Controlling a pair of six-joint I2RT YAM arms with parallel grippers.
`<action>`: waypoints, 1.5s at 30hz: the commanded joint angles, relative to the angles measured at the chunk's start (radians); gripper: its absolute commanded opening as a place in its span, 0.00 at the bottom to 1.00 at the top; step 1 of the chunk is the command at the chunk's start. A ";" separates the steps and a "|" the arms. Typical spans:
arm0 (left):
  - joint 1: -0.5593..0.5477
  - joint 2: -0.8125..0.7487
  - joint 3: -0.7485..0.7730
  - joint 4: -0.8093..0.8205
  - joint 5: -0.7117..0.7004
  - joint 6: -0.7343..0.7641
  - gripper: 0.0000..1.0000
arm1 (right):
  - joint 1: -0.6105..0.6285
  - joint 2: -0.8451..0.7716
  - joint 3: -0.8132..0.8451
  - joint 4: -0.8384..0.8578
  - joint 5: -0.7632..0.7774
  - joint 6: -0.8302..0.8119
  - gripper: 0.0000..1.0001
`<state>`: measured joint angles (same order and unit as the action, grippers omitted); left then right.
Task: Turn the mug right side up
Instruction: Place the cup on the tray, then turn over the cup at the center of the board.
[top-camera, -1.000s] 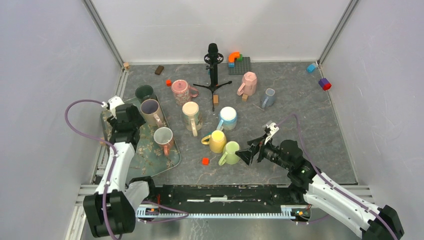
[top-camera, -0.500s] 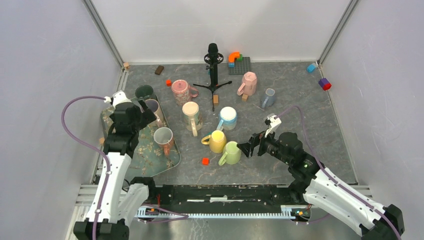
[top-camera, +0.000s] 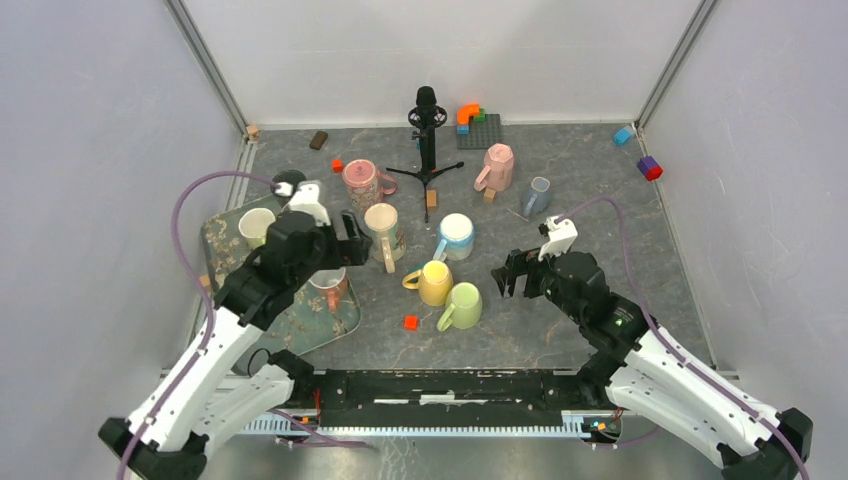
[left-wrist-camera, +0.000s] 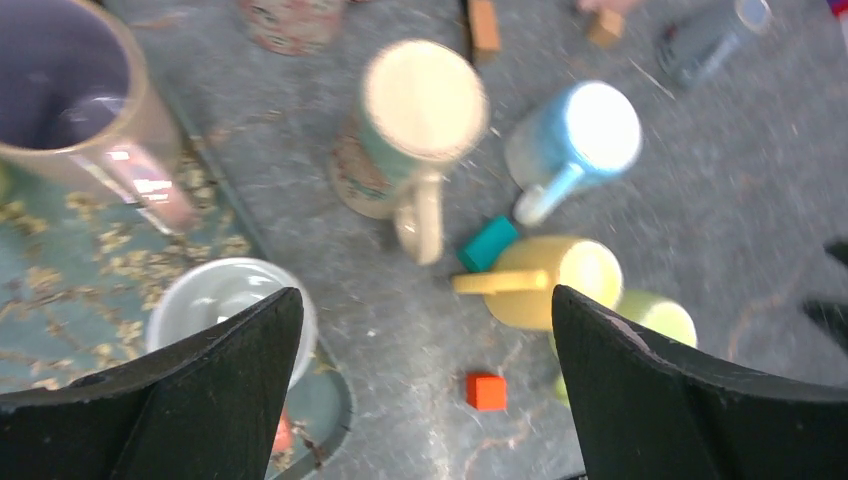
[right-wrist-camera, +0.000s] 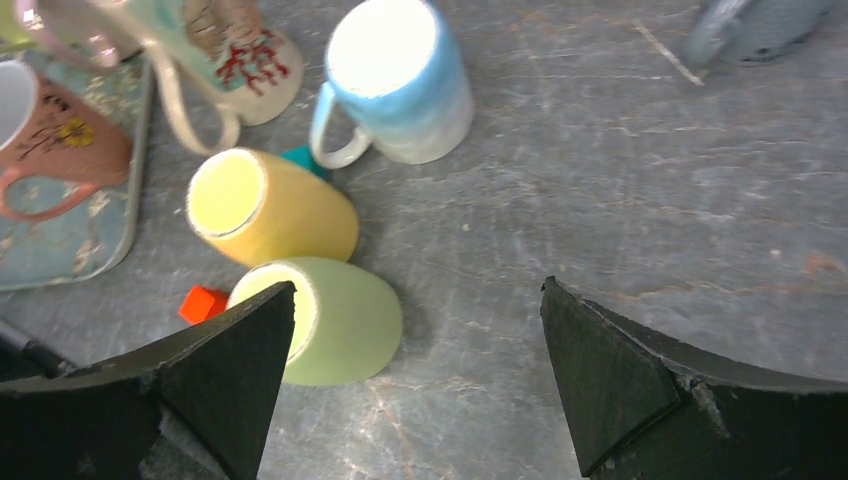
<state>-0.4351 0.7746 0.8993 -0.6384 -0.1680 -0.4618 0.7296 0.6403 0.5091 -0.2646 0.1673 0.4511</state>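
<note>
Several mugs stand base up in the middle of the table: a cream floral mug (top-camera: 383, 228), a blue mug (top-camera: 456, 235), a yellow mug (top-camera: 435, 282) and a green mug (top-camera: 462, 305). My left gripper (top-camera: 347, 238) hangs open over the tray's right edge, just left of the cream mug (left-wrist-camera: 415, 110), holding nothing. Its wrist view looks down on a red block on the table between the fingers. My right gripper (top-camera: 508, 277) is open and empty, a little to the right of the green mug (right-wrist-camera: 335, 320) and clear of it. The yellow mug (right-wrist-camera: 265, 205) and blue mug (right-wrist-camera: 395, 75) lie beyond it.
A patterned tray (top-camera: 330, 325) at the left carries upright mugs, one pink with a white inside (left-wrist-camera: 225, 300) and one brown (left-wrist-camera: 70, 90). A red block (top-camera: 410, 322) and a teal block (left-wrist-camera: 488, 243) lie among the mugs. A black microphone stand (top-camera: 427, 130), more mugs and toy bricks are at the back.
My left arm has swung from the tray's left side across it toward the cream mug, and its gripper has opened. My right gripper has drawn back slightly from the green mug.
</note>
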 joint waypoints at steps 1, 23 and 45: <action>-0.240 0.070 0.067 0.016 -0.113 -0.044 1.00 | -0.001 0.064 0.107 -0.064 0.190 -0.014 0.98; -0.467 0.201 0.113 0.056 -0.044 -0.075 1.00 | -0.346 0.802 0.551 0.019 0.263 0.099 0.89; -0.466 0.048 0.030 0.131 0.046 -0.089 1.00 | -0.471 1.094 0.718 0.013 0.184 0.211 0.60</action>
<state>-0.8989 0.8173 0.9386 -0.5575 -0.1486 -0.5053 0.2581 1.6924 1.1538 -0.2787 0.3847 0.6426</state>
